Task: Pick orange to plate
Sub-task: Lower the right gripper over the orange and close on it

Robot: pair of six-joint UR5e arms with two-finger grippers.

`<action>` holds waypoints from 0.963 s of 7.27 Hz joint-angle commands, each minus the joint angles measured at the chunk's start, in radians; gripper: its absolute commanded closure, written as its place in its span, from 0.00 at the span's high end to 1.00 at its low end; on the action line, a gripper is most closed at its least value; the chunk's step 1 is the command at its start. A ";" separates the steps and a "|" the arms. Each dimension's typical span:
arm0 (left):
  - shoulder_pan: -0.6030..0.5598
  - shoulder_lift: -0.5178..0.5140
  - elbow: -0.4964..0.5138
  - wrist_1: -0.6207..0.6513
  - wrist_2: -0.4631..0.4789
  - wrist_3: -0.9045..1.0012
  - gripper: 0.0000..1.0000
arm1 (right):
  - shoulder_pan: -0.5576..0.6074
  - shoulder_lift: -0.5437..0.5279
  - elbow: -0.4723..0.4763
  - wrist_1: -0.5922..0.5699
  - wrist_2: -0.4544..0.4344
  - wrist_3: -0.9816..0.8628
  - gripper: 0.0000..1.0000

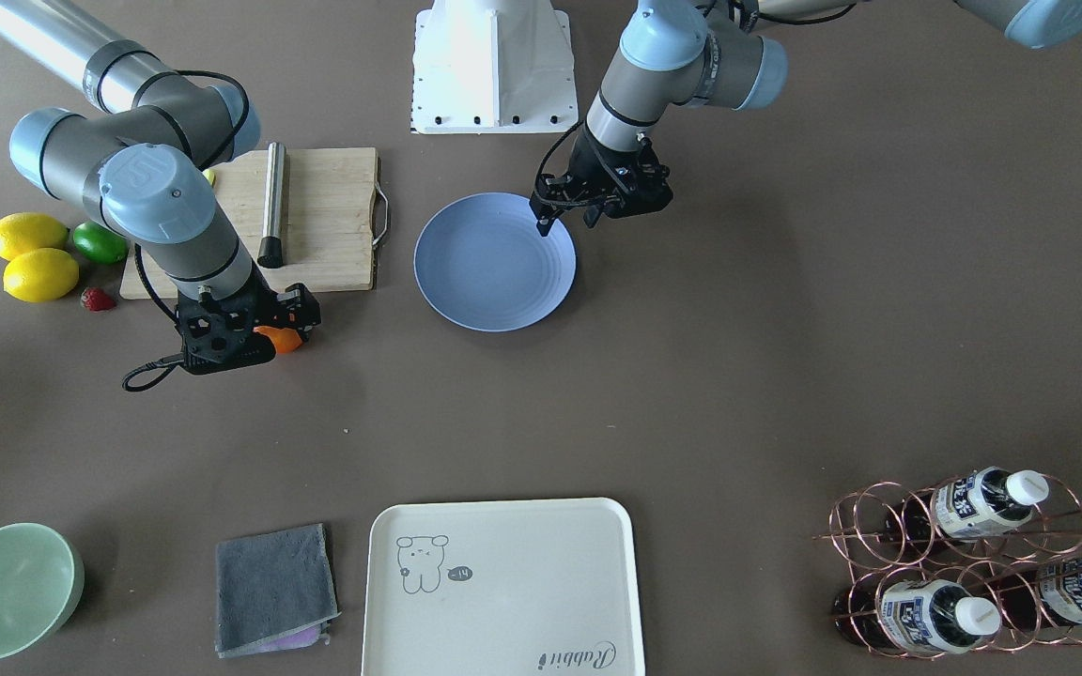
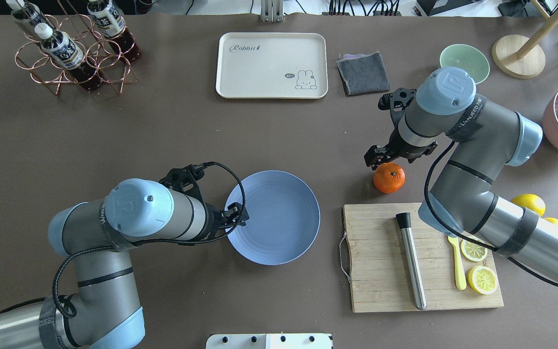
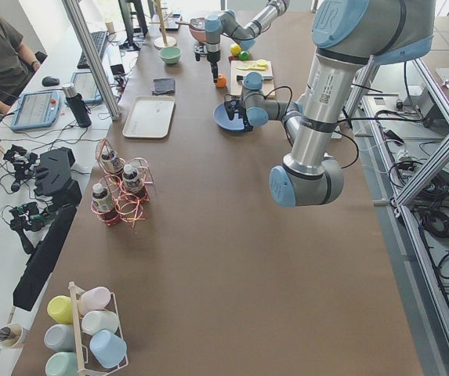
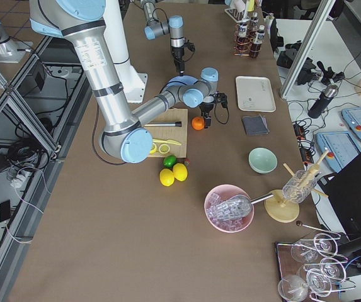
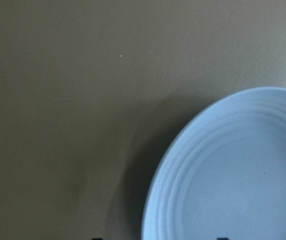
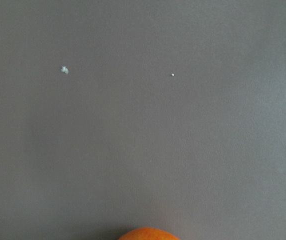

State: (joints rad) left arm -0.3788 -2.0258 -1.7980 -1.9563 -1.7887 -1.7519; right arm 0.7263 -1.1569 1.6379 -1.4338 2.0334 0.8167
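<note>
The orange (image 2: 389,178) rests on the brown table just beyond the cutting board's far left corner. My right gripper (image 2: 379,160) hangs right over its far side, jaws apparently open, nothing held. In the front-facing view the gripper (image 1: 259,330) covers most of the orange (image 1: 283,340); the right wrist view catches only the orange's top (image 6: 147,234) at the bottom edge. The pale blue plate (image 2: 279,218) lies empty at the table's middle. My left gripper (image 2: 235,215) hovers open above the plate's left rim (image 5: 182,150), its fingers (image 1: 541,223) apart.
A wooden cutting board (image 2: 380,252) carries a steel rod (image 2: 412,261), lemon slices (image 2: 472,249) and a yellow spoon. Whole lemons (image 1: 29,235), a lime (image 1: 100,242) and a strawberry (image 1: 98,299) lie beside it. Farther off stand a cream tray (image 2: 271,65), grey cloth (image 2: 364,72), green bowl (image 2: 464,60) and bottle rack (image 2: 66,48).
</note>
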 commanded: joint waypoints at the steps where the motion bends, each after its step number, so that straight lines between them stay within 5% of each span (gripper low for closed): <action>1: -0.005 -0.001 0.000 0.001 0.000 0.002 0.82 | -0.007 0.000 0.014 0.001 0.020 0.045 0.98; 5: -0.005 -0.001 -0.001 0.002 0.002 -0.001 0.83 | -0.035 -0.035 0.017 0.023 0.021 0.047 0.90; 6: -0.005 -0.001 -0.001 0.002 0.002 -0.003 0.83 | -0.036 -0.032 0.020 0.023 0.022 0.053 0.58; 7: -0.005 -0.001 -0.001 0.002 0.002 -0.003 0.83 | -0.039 -0.032 0.019 0.023 0.022 0.052 0.14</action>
State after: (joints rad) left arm -0.3835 -2.0264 -1.7992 -1.9543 -1.7873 -1.7542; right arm 0.6909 -1.1882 1.6567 -1.4122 2.0549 0.8674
